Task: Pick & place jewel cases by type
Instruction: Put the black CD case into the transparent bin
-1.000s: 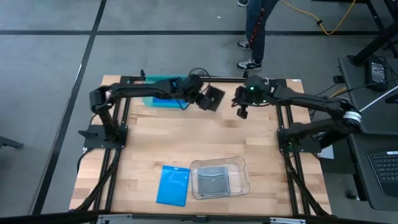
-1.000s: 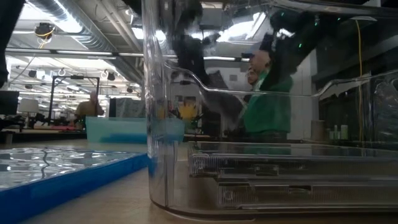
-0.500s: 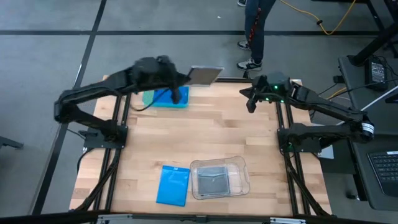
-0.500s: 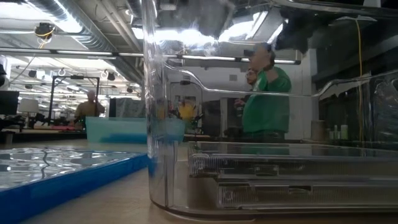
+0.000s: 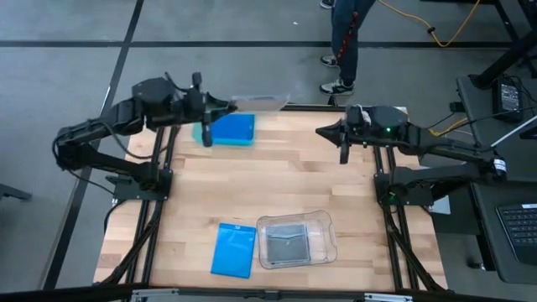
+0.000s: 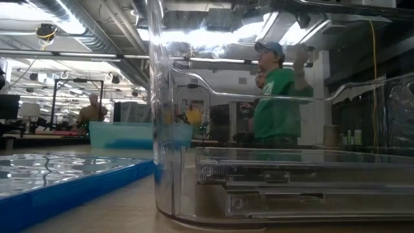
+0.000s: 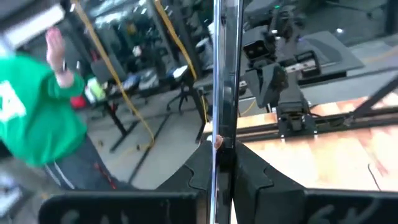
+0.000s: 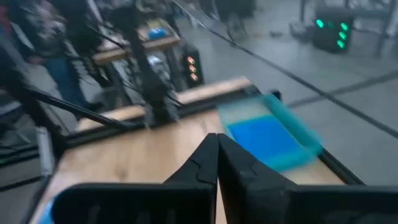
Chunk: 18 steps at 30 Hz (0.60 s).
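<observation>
My left gripper (image 5: 228, 105) is raised above the table's far left and is shut on a dark grey, clear jewel case (image 5: 262, 102), which shows edge-on in the left wrist view (image 7: 221, 74). Below it, a blue case lies in the teal tray (image 5: 225, 131) at the far edge. Another blue case (image 5: 233, 249) lies flat near the front edge. Beside it, a clear tray (image 5: 295, 241) holds grey cases. My right gripper (image 5: 321, 131) hangs shut above the far right with nothing between its fingers (image 8: 217, 140). My left gripper pinches the grey case between its two fingers at the edge nearest the wrist (image 7: 219, 134). The fingers lie about level and come from the table's left. The case stands on edge, reaches out past the fingertips toward the right, and is lifted clear of the table.
A person in a green top (image 6: 278, 97) stands beyond the table's far edge, one arm raised. In the low view the clear tray's wall (image 6: 162, 129) fills the foreground. Bare wood (image 5: 277, 180) lies between the teal tray and the near items.
My left gripper has risen and drawn back toward the table's left edge, rolling its wrist. The grey case has gone with it, lifted high and turned from face-up to standing on edge. My right gripper, still shut, has risen and pulled back toward the right edge.
</observation>
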{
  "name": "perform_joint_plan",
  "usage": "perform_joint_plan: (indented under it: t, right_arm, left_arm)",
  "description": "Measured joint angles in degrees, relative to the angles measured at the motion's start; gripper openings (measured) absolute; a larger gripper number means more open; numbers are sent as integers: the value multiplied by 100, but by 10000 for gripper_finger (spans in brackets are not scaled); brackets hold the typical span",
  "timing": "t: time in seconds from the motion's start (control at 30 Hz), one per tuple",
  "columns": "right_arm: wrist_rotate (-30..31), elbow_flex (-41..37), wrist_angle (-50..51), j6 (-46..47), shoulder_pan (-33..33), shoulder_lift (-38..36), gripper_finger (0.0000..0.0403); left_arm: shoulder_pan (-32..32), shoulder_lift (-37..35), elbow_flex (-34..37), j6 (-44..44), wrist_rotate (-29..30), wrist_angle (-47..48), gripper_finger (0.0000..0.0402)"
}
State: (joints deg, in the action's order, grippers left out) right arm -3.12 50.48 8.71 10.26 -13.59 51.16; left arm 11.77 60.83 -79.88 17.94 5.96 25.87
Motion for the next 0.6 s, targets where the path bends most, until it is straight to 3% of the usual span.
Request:
perform_joint_plan:
  t: [0.33,0.6]
  right_arm:
    - [7,0,-1133,-20,674,2,7]
    - [116,0,-1239,11,825,2,7]
  left_arm:
    - [-916,-221,0,2005,105,-426,22]
    - [-1853,-221,0,3986,1128,-1052,22]
